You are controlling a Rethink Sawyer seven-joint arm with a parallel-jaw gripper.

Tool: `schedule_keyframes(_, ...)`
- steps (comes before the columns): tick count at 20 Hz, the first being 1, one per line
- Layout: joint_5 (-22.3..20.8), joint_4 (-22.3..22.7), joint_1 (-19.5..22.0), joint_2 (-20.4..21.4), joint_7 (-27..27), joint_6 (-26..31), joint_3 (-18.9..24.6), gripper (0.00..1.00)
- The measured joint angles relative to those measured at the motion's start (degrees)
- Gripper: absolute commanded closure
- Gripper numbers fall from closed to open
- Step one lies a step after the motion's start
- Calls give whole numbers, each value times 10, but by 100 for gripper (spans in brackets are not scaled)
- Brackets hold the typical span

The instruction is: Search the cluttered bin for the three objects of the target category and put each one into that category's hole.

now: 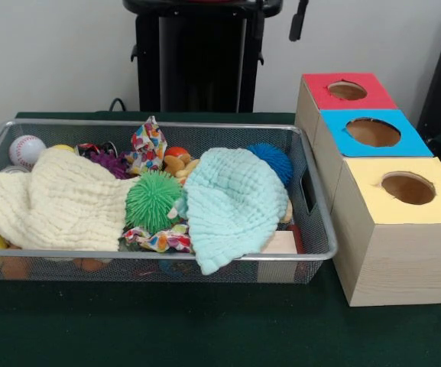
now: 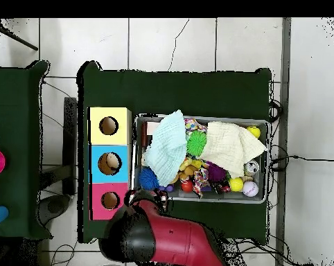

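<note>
Across the bin [image 1: 321,229] on the tabletop [image 1: 205,329], cream cloth [image 1: 59,202] and mint cloth [image 1: 231,202] hide any bottles, so a blind grab risks snagging fabric or the green spiky ball [image 1: 153,200]; hand is open; blue box's hole [image 1: 372,132] sits unobstructed beside the bin.

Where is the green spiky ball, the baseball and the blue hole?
green spiky ball [image 1: 153,200], front view, its middle.
baseball [image 1: 27,151], front view, its white face.
blue-faced box's hole [image 1: 372,132], front view, the opening's middle.
</note>
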State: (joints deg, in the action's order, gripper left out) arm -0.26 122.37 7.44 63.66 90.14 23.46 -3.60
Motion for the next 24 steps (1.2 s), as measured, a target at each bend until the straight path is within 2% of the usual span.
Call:
schedule_keyframes(5, -13, 0, 34, 0, 0, 0, 0, 0)
schedule_keyframes(13, -57, -3, 79, -11, 0, -8, 0, 0)
schedule_keyframes(19, -85, -3, 101, -25, 0, -53, 2, 0)
schedule_keyframes(24, -90, -1, 143, -37, 0, -110, 41, 0)
